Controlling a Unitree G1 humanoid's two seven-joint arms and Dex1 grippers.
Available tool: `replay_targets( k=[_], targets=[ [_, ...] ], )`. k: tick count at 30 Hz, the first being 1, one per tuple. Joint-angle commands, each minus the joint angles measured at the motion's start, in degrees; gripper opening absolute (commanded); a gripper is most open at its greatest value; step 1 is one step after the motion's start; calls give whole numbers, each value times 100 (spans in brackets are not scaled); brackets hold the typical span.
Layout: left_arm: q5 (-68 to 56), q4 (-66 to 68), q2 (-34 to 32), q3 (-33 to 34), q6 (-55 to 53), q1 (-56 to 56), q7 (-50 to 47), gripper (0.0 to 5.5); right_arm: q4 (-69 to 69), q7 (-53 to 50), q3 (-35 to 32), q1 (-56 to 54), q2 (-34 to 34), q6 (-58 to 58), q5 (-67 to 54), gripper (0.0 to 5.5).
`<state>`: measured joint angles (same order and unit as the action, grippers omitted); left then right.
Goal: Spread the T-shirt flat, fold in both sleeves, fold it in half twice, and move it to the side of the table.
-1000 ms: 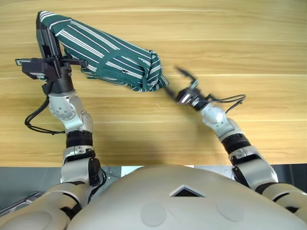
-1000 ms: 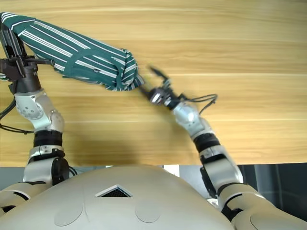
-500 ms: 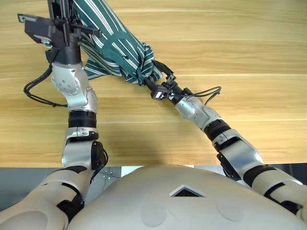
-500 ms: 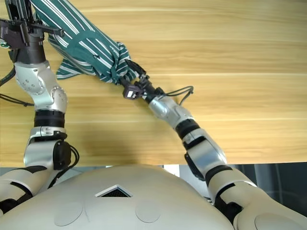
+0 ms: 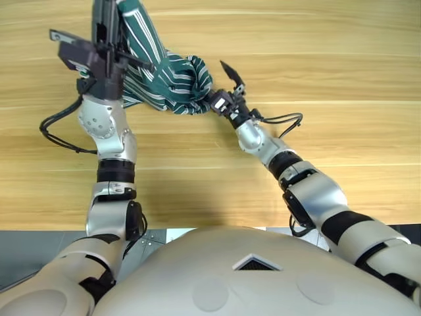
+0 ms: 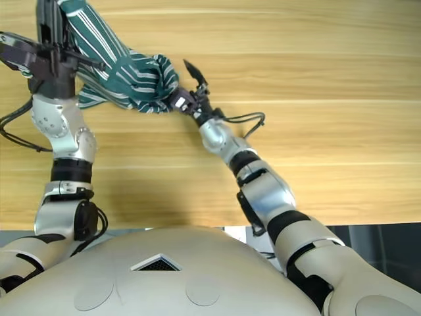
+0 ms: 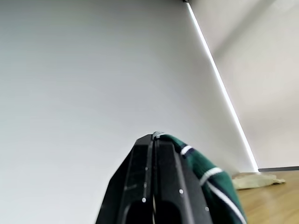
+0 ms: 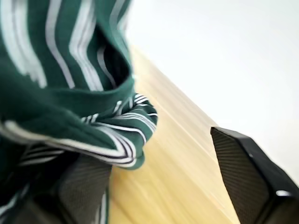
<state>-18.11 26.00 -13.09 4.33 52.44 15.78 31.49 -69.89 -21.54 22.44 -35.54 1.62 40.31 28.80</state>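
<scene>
The left gripper (image 7: pixel 153 140) is seen raised over the far left of the table, its two black fingers (image 7: pixel 140 186) pressed tightly together on a fold of the dark green, white-striped cloth T-shirt (image 5: pixel 174 82). The soft garment is hung from that grip in a long, twisted drape and is gathered lower down into a rumpled bundle close over the wood. Its stripes are shown as thin paired lines and broader bands, and a narrow striped hem is curled along the bundle's lower edge. The right gripper (image 8: pixel 154 149) is held at the bundle's right side with its jaws spread wide. One dark, finely textured finger (image 8: pixel 84 186) is covered by the hem, while the other finger (image 8: pixel 247 172) is kept apart from the cloth. The pale wooden table (image 5: pixel 329 52), smooth and marked with long straight grain lines, is seen beneath both arms.
</scene>
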Motion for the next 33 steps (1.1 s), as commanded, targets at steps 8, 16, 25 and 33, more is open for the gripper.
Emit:
replay_targets(
  k=[8, 16, 25, 33],
  targets=[
    [85, 335, -25, -24, 214, -581, 330, 2, -211, 182, -849, -485, -66, 242, -750, 358],
    [159, 2309, -330, 1016, 627, 752, -607, 2, 2046, 838, -953, 770, -586, 2252, -1339, 358],
    [-293, 2370, -250, 1260, 1038, 763, -300, 2, 3311, 1632, -567, 1823, -940, 1714, -974, 358],
    [-607, 2260, -209, 1348, 965, 779, -46, 2, 3224, 2022, -319, 2160, -1279, 1763, -642, 358]
  ],
)
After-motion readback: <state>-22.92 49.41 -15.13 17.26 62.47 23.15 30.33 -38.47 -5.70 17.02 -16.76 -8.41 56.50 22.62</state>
